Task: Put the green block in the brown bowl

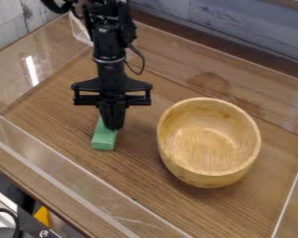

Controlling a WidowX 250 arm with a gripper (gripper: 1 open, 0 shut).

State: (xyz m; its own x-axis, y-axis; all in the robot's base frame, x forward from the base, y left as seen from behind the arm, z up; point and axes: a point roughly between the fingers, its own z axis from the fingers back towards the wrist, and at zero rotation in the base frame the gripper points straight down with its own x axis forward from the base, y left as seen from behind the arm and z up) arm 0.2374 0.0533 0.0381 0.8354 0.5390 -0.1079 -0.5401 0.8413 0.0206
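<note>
The green block (104, 138) lies on the wooden table, left of the brown bowl (209, 141). Only its near end shows below the fingers. My gripper (113, 121) stands straight down over the block's far part, its black fingers drawn together above the block. The block still rests on the table. The bowl is a round, light wooden one with a thick rim and nothing inside it.
The table (64, 102) is dark wood with a clear raised rim (64, 191) along the front and left edges. A grey plank wall (238, 23) runs behind.
</note>
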